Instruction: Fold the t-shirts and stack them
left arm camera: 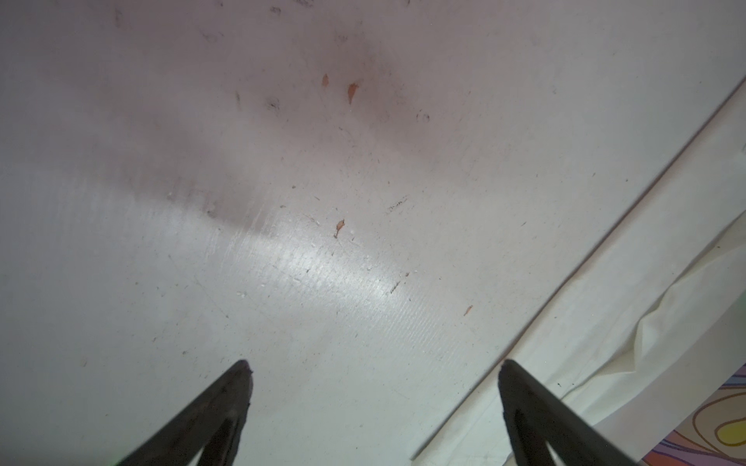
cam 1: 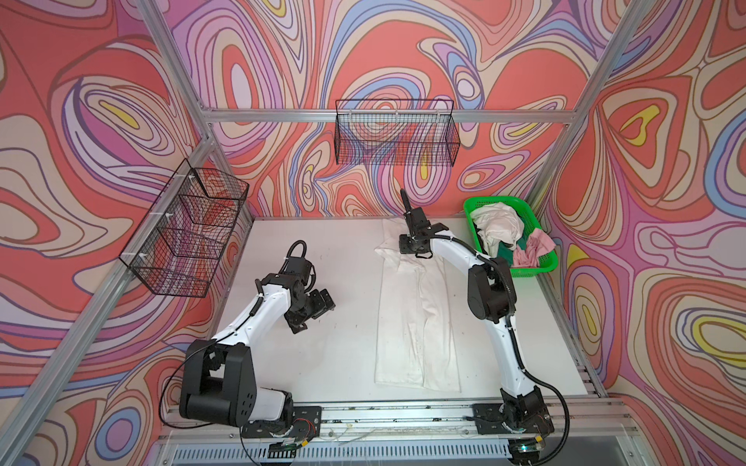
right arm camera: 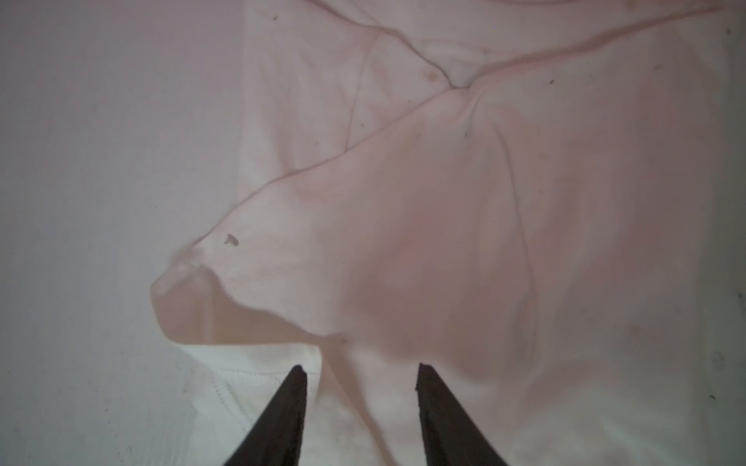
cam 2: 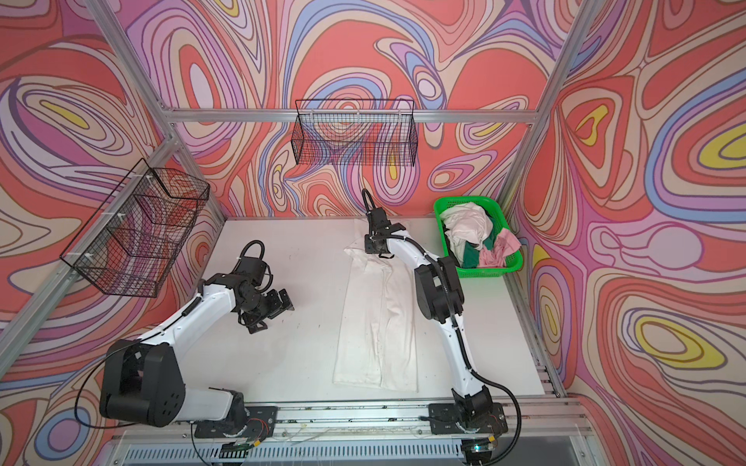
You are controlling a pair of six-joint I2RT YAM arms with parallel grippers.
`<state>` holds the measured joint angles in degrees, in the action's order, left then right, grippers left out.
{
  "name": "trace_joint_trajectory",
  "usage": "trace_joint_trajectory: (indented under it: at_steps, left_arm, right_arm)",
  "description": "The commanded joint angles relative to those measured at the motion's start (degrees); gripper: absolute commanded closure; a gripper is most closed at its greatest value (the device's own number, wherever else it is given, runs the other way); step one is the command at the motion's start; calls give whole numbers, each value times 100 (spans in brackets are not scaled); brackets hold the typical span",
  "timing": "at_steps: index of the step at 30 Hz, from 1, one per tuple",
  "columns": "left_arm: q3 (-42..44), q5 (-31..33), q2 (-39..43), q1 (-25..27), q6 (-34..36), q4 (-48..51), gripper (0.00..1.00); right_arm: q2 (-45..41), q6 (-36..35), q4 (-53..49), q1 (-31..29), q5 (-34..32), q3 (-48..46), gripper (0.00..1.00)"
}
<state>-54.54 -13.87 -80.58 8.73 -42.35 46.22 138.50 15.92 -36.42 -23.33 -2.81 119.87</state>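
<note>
One white t-shirt (cam 1: 411, 322) lies on the counter (cam 1: 343, 363) as a long narrow strip. Its long axis runs from the robot's rail side away to the far wall, hem end near, collar and sleeve end far. The right end effector (cam 1: 413, 247) hangs over that far end. In its wrist view the fingers (right arm camera: 294, 403) stand partly apart just above the cloth with a crease running between them, and I cannot tell whether they have caught any fabric. The left end effector (cam 1: 313, 312) is spread wide with nothing in it. It hovers over bare counter to the left of the strip, about level with its middle and apart from it. Its wrist view shows only the shirt's long edge (left arm camera: 646, 302) off to one side. The next fold probably has to go across the long axis, far end toward near end. For that the right arm is already at the end that would travel, while the left is the nearer one to the mid-length and the left edge. A white (cam 1: 496, 226), a dark green (cam 1: 498, 258) and a pale pink shirt (cam 1: 533, 246) sit crumpled in the green basket (cam 1: 533, 271) at the far right corner.
</note>
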Motion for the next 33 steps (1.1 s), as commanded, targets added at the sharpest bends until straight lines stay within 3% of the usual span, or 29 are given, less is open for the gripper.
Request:
trace_joint_trajectory:
  at_steps: [1,4,6,14,21,33]
  left_arm:
    - [57,81,-46,50,-122,-60,3]
    - [92,99,-38,57,-129,-61,3]
    - [94,117,-37,59,-125,-43,4]
    - [137,153,-19,67,-151,-41,4]
    - [137,191,-55,67,-151,-45,4]
    - [136,153,-59,76,-219,-95,4]
  right_arm:
    - [197,-273,7,-26,117,185,58]
    - [410,-324,-159,-29,166,348,60]
    - [396,-340,-127,-30,215,305,68]
    - [288,-415,-101,-24,205,-34,71]
    - [7,-484,-26,-24,88,-163,100]
    - [-1214,-447,358,32,-309,-1262,100]
